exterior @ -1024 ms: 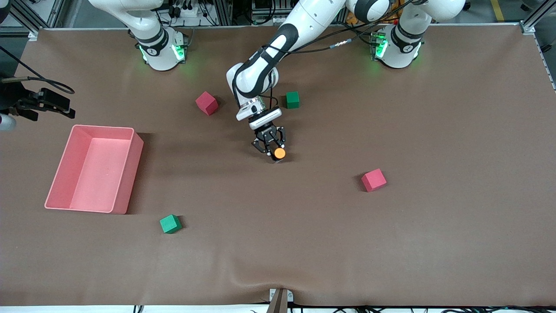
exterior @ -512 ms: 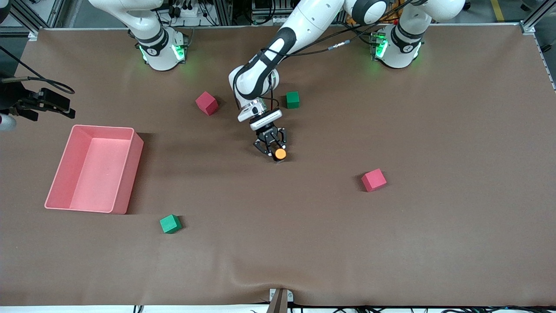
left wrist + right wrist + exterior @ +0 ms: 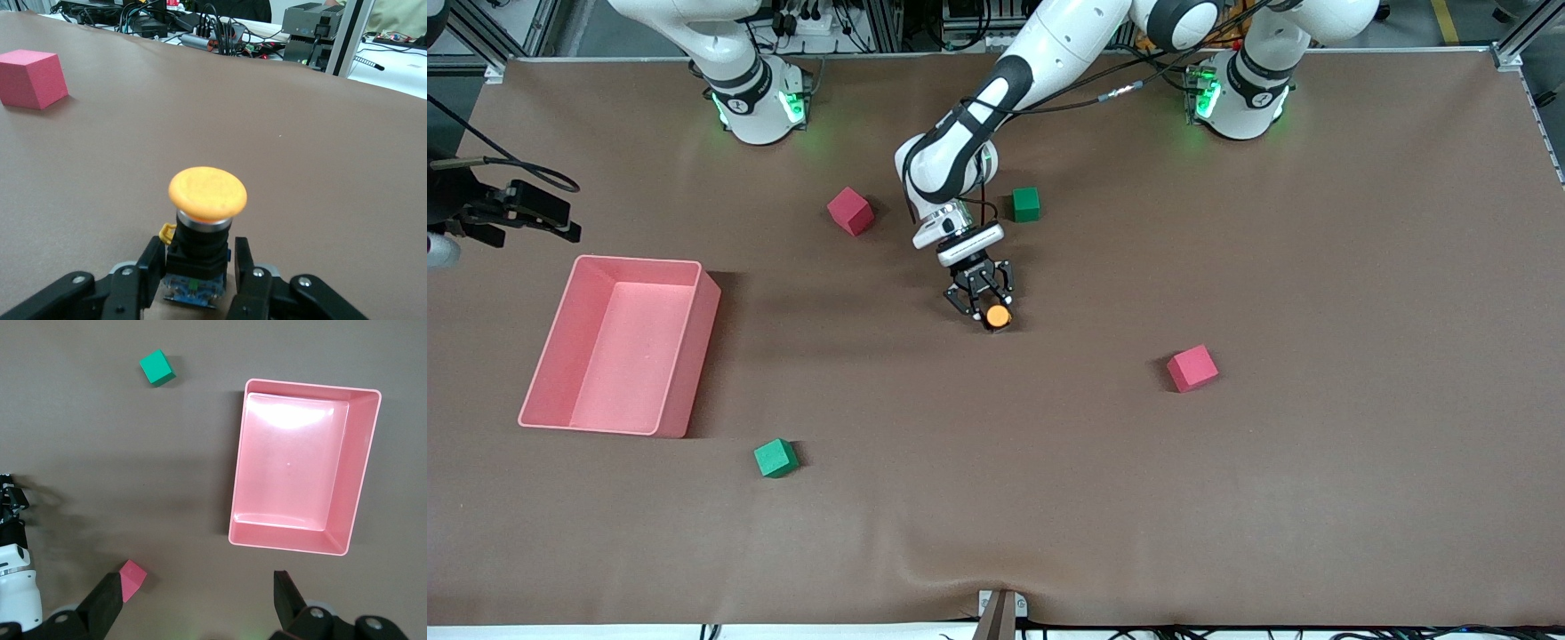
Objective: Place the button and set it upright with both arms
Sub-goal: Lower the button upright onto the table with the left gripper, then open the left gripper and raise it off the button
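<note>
Brown table (image 3: 1227, 498) mid-area: left claw (image 3: 983, 305) releases the button (image 3: 998, 315) upright, standing on the table. Right claw (image 3: 200, 603) waits released high above the tray (image 3: 360, 480) near the right arm's end.

Bright even overhead light, soft shadows beside cubes, glare in pink bin (image 3: 293, 413), background perhaps slightly blurred

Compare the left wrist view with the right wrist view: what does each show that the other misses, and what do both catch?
Only the left wrist view shows the button, upright with its orange cap on top, between the opening fingers of the left gripper. Only the right wrist view shows the pink bin, a green cube and the open right gripper. Both show the brown table and a pink-red cube, though I cannot tell whether it is the same one.
</note>
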